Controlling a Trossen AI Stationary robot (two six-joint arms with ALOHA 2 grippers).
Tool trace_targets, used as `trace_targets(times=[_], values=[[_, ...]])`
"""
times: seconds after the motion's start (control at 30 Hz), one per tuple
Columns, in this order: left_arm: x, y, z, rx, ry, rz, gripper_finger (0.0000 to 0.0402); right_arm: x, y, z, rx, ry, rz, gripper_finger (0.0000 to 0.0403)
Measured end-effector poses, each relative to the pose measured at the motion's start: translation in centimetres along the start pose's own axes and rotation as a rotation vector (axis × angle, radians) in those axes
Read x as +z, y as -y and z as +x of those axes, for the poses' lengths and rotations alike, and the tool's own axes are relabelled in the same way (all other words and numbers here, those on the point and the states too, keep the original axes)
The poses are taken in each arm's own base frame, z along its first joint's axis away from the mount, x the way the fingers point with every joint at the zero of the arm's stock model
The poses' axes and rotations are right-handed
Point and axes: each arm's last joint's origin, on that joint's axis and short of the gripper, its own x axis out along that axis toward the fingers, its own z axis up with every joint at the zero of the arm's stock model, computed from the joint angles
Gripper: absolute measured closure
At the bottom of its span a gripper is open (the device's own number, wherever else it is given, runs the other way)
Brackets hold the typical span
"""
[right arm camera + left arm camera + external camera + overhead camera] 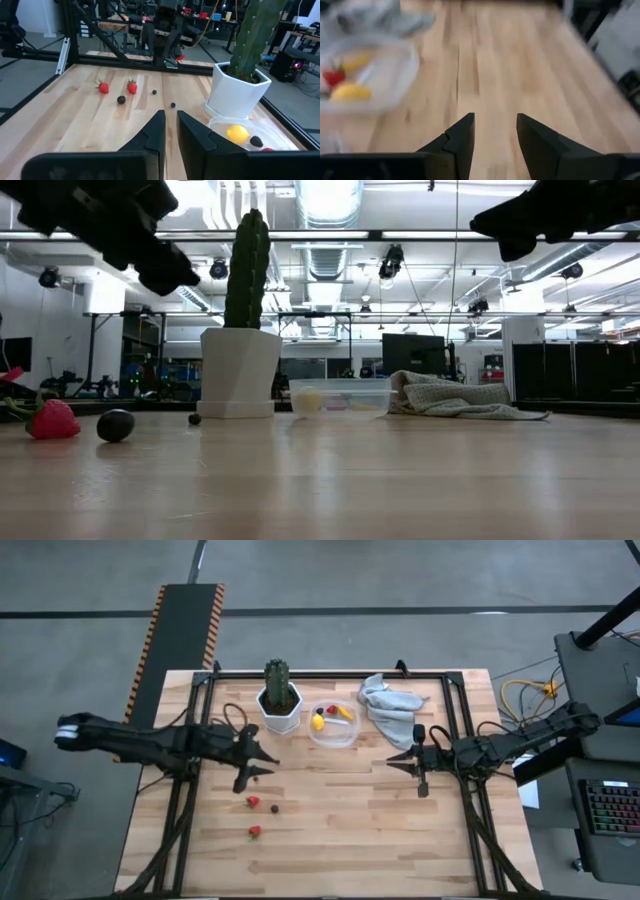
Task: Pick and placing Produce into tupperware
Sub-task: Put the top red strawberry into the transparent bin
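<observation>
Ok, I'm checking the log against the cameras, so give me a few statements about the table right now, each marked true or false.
1. The tupperware already holds a lemon. True.
2. Two red berries lie loose on the table. True.
3. The cloth covers the tupperware. False: it lies beside it, on the right arm's side.
4. The left gripper holds a berry. False: its fingers are apart with nothing between them.
5. The cactus has fallen over. False: it stands upright in its white pot.
</observation>
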Motion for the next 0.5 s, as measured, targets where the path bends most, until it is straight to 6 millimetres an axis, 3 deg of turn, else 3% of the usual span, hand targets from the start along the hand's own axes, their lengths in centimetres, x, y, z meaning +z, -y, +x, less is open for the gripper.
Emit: trace_targets(times=[0.23,0.5], values=[[2.2,2.3,0.3,0.009,-0.262,0.021,0.0270,0.0,0.0,0.0,0.000,-0.001,0.002,0.0364],[2.1,4.4,2.8,0.017,-0.405,-0.085,0.0270,0.0,0.0,0.0,0.000,-0.001,-0.008,0.0364]])
